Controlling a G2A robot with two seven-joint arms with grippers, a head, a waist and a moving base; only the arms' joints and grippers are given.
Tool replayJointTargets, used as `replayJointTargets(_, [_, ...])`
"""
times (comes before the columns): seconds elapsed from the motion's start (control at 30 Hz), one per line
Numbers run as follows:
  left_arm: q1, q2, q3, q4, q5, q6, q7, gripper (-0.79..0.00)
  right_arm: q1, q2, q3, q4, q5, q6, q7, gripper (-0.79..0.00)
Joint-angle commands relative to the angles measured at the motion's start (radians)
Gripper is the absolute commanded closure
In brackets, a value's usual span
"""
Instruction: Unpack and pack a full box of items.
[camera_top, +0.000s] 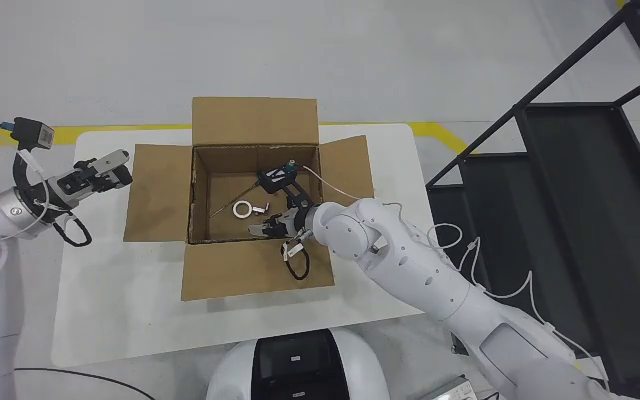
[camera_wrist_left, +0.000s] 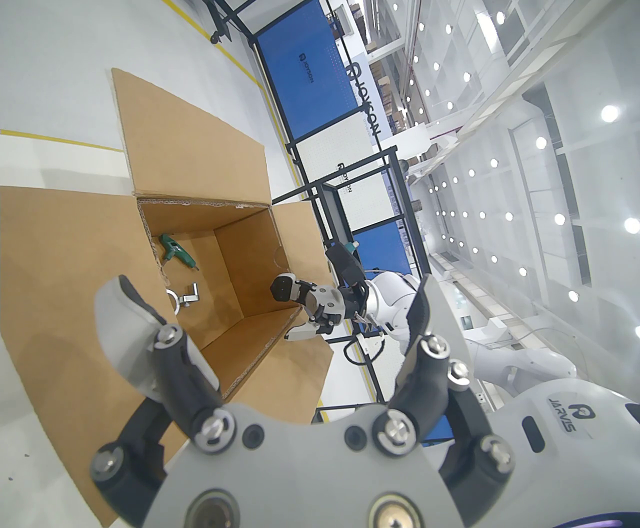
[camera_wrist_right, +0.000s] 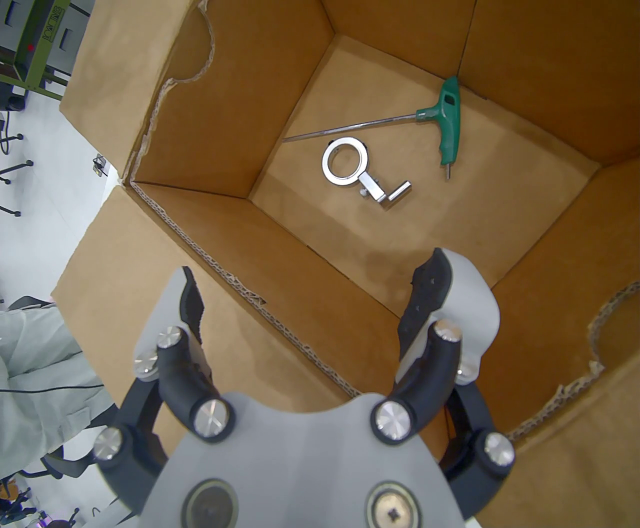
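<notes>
right tool (camera_wrist_right: 310, 272) agape over box (camera_wrist_right: 225, 100), ring clamp (camera_wrist_right: 368, 184), green key (camera_wrist_right: 448, 125) inside

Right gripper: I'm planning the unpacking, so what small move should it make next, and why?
Probably lower the right gripper, which is open and empty above the box, toward the metal ring clamp on the box floor. The clamp lies apart from the green-handled wrench and seems nearer the gripper, so it looks like the easier first pick.
</notes>
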Motion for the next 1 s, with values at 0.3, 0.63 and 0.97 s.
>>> replayJointTargets(0.3, [0.0,0.0,0.0,0.0,0.0,0.0,0.0,-0.785,-0.004,-0.001,-0.006,0.003,-0.006,-0.023,-0.012,-0.785])
replayJointTargets(0.63, [0.0,0.0,0.0,0.0,0.0,0.0,0.0,-0.785,0.14,-0.057,-0.085,0.221,-0.005,-0.175,-0.042,-0.785])
replayJointTargets(0.97, [0.0,0.0,0.0,0.0,0.0,0.0,0.0,-0.785,0.308,-0.188,-0.232,0.543,0.026,-0.194,-0.138,-0.785])
